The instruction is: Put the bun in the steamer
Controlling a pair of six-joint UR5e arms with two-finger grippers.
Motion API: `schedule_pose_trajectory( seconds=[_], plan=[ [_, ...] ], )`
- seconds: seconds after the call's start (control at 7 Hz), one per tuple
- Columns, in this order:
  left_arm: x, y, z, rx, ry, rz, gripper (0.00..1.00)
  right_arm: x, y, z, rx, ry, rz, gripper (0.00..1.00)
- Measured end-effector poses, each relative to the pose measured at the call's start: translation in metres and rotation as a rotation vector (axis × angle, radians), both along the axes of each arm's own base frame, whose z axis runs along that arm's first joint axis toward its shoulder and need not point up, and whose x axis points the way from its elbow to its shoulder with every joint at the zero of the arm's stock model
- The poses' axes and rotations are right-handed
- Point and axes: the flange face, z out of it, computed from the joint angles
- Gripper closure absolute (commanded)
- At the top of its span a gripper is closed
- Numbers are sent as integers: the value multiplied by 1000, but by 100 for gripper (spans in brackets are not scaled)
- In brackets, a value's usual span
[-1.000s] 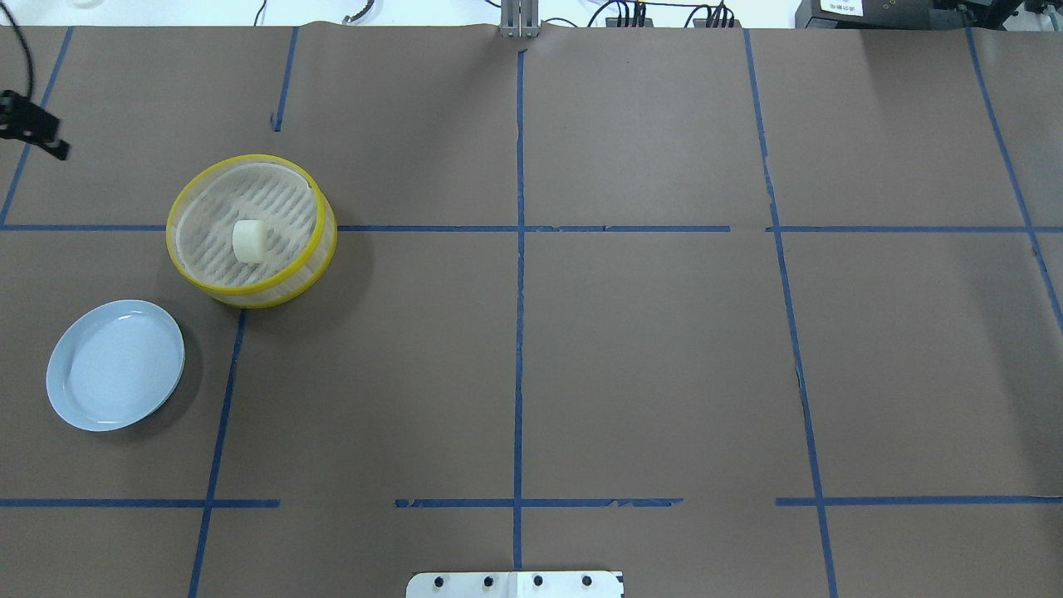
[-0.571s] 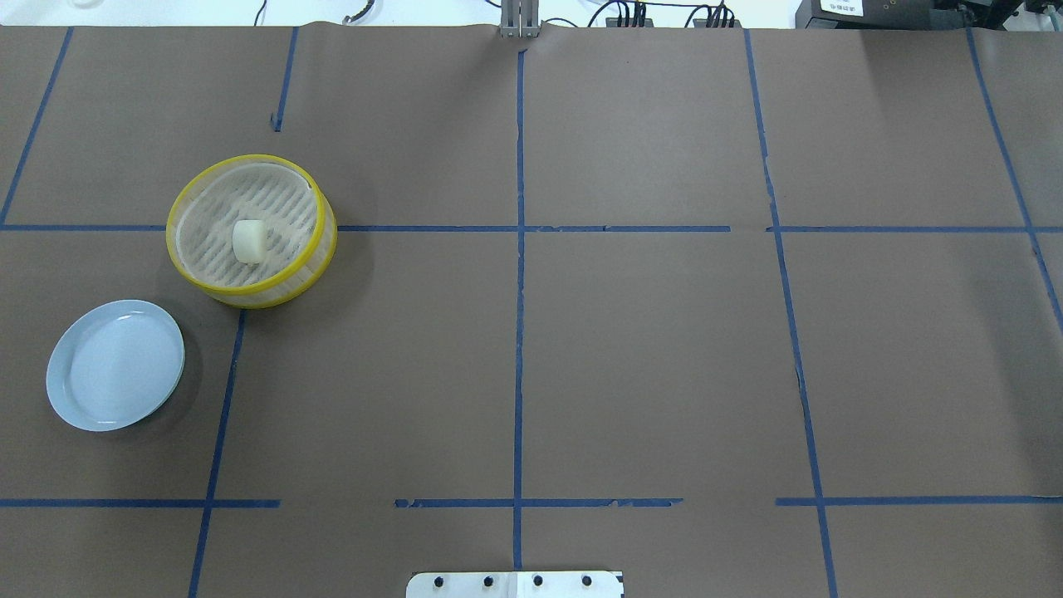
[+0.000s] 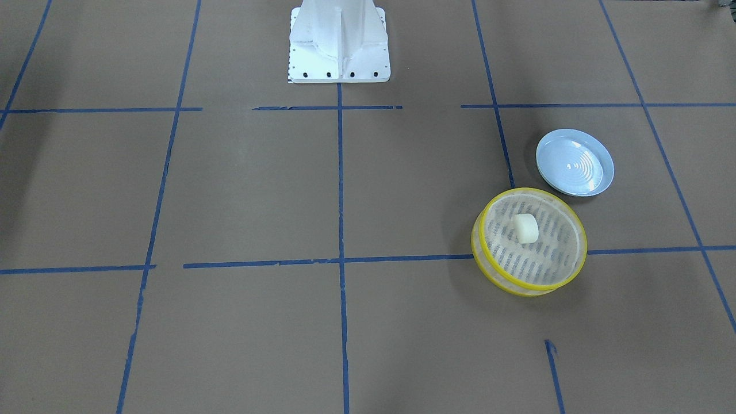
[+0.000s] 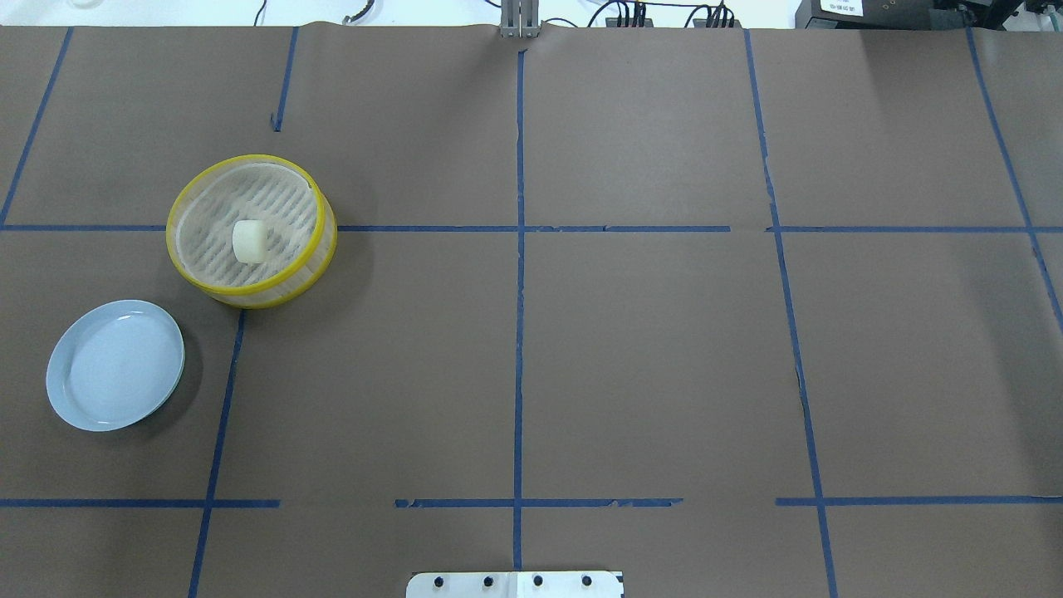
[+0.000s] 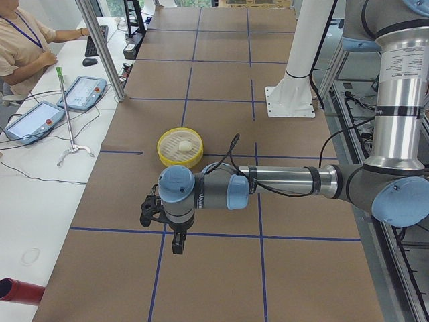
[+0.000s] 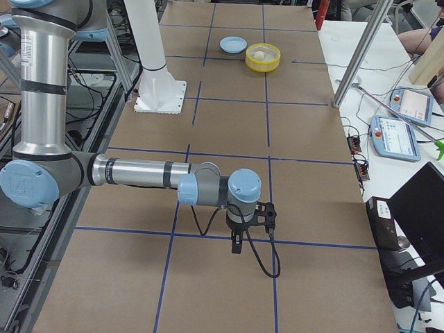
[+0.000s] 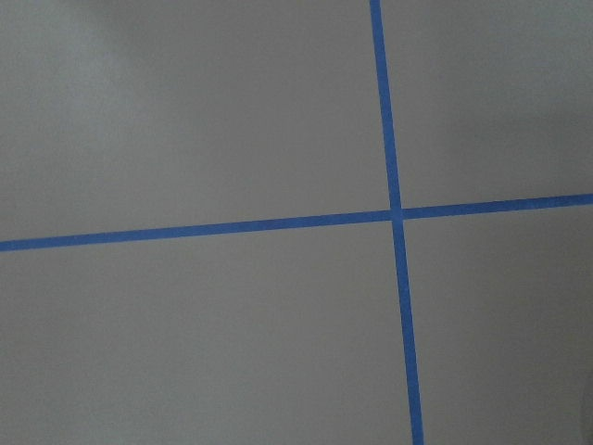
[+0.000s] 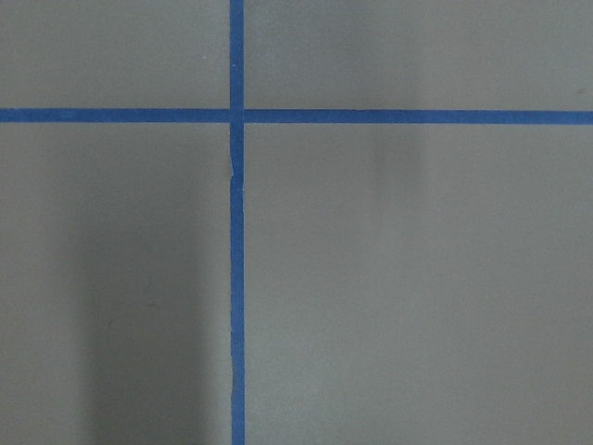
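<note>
Small cream-white rounded bun: lies mid-floor in round yellow-rimmed steamer basket. Pale blue round plate: basket's 7–8 o'clock in the overhead view, apart. Left gripper, right gripper: finger spread cannot be told.

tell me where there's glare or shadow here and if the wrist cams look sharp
Front-facing view: ringed glare on the plate. Overhead view: the steamer casts a soft shadow to its right. Right wrist view: dim shadow band at lower left. Left wrist view: slightly soft.
</note>
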Motion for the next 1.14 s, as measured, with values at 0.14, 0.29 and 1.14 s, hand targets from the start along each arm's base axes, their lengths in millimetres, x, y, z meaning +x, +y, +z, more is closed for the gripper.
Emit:
schedule_pose_trajectory(
  seconds=[0.14,0.29,1.14],
  plan=[
    [3,3,4,-20,32,-5,0,0,0,0,0,0,0,0],
    [6,4,3,-33,72,-15,0,0,0,0,0,0,0,0],
    [13,17,11,-46,73,-7,0,0,0,0,0,0,0,0]
  ],
)
